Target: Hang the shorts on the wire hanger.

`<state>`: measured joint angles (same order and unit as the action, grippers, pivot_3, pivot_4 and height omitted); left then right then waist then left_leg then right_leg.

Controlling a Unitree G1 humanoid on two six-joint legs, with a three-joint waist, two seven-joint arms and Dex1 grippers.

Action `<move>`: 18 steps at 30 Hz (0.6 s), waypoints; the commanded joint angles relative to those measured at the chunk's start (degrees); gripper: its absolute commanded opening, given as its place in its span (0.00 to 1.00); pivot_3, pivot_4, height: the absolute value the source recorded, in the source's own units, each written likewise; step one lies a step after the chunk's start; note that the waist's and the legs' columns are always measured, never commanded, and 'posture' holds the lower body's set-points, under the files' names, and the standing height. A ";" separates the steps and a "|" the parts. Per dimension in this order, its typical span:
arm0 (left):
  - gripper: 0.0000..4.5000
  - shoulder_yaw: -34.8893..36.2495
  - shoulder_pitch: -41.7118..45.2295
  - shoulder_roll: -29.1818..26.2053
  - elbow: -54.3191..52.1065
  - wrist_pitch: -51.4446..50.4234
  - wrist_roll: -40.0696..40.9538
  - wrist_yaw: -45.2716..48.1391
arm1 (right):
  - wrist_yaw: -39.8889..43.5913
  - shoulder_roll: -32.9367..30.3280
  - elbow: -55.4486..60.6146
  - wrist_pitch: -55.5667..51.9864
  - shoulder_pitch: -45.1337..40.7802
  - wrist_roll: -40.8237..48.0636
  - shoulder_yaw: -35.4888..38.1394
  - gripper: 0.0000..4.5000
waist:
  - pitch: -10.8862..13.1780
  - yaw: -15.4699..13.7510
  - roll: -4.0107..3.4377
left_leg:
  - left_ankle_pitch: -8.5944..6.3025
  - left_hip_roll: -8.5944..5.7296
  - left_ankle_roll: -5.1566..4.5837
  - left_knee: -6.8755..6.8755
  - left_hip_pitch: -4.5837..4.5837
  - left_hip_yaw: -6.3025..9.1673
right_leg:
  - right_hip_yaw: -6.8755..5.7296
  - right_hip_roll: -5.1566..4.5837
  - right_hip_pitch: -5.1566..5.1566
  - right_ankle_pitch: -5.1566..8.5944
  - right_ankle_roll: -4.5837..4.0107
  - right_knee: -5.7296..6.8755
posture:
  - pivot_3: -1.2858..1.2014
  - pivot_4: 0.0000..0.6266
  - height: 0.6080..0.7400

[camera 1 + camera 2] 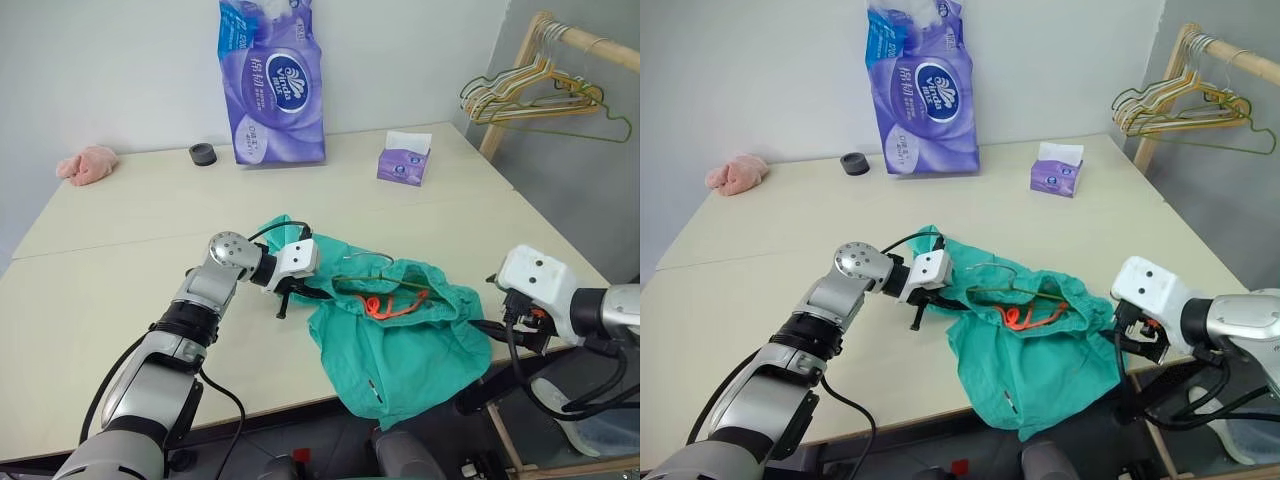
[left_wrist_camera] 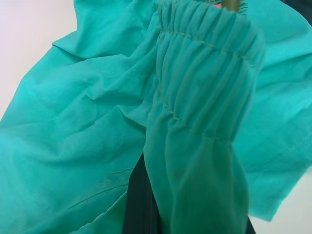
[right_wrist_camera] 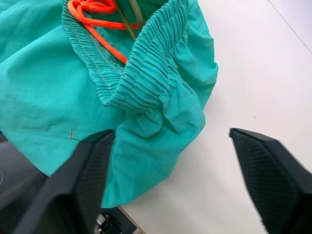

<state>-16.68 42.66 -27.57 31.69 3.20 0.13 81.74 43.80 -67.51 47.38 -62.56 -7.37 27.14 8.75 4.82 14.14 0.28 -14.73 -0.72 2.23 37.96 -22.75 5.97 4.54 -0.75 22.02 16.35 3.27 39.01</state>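
Near the table's front edge I see the shorts [image 1: 400, 330] bunched, one leg spilling over the edge, the wire hanger [image 1: 375, 283] lying in the open waistband beside the orange drawstring [image 1: 392, 304]. My left gripper [image 1: 296, 290] is clamped on the waistband's left side. My right gripper [image 3: 170, 170] hangs spread wide just off the shorts' right edge, gripping nothing.
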 commanded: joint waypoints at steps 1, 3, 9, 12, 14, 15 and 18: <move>0.00 0.03 1.02 0.03 -1.08 0.82 0.55 0.10 | -1.06 -1.45 1.04 2.44 0.26 -2.47 -1.28 0.99 | 0.00 -0.01 0.00 | 0.00 -0.01 0.00 0.00 0.00 0.00 | 0.02 -0.01 0.00 0.00 0.00 0.00 | 0.41 0.06 1.00; 0.00 0.04 1.09 -0.02 -0.96 0.86 0.56 0.11 | -1.23 -1.36 1.18 2.86 -0.03 -2.88 -2.75 0.99 | 0.00 0.00 0.00 | 0.00 -0.02 0.00 0.01 0.00 0.00 | 0.02 -0.02 0.00 0.01 0.02 0.00 | 0.41 0.06 1.00; 0.00 -0.19 1.21 0.20 -1.17 0.66 0.66 0.11 | -3.36 0.63 -2.70 5.88 -5.24 -7.73 -12.58 0.99 | -0.01 0.14 -0.01 | 0.00 -0.02 0.00 -0.01 0.01 0.01 | 0.03 -0.02 0.00 0.01 0.02 0.00 | 0.41 0.06 1.00; 0.00 -0.15 1.25 0.15 -1.17 0.62 0.71 0.12 | -3.01 0.91 -4.93 8.15 -7.21 -10.66 -16.71 0.99 | -0.01 0.11 -0.02 | 0.00 -0.02 0.00 0.00 0.00 0.05 | 0.01 -0.03 0.01 0.02 0.03 0.00 | 0.41 0.05 1.00; 0.00 -0.05 1.22 0.00 -1.29 0.55 0.80 0.15 | -2.77 1.59 -7.16 9.91 -9.24 -12.86 -19.31 0.99 | -0.01 0.17 -0.02 | 0.00 -0.03 0.00 0.00 0.00 0.04 | 0.01 -0.04 0.01 0.01 0.03 0.00 | 0.41 0.05 1.00; 0.00 0.01 1.20 -0.05 -1.32 0.50 0.84 0.14 | -2.55 2.00 -8.14 10.38 -10.16 -13.53 -20.24 0.99 | -0.02 0.19 -0.02 | 0.00 -0.02 0.00 0.00 0.01 0.04 | 0.02 -0.05 0.01 0.01 0.03 0.01 | 0.41 0.05 1.00; 0.00 0.09 1.15 -0.02 -1.47 0.35 0.90 -0.03 | -0.84 2.56 -10.03 12.12 -11.90 -14.98 -22.56 0.99 | -0.02 0.15 -0.03 | 0.00 -0.02 0.00 -0.01 0.01 0.07 | -0.01 -0.05 0.01 0.01 0.02 0.01 | 0.41 0.05 1.00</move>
<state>-17.34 42.72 -27.34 31.76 3.18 0.11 81.80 42.01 -65.09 37.35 -51.98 -17.88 13.45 -13.48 4.80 14.29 0.25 -14.73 -0.75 2.23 37.96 -22.75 6.05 4.52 -0.79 22.04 16.36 3.29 39.01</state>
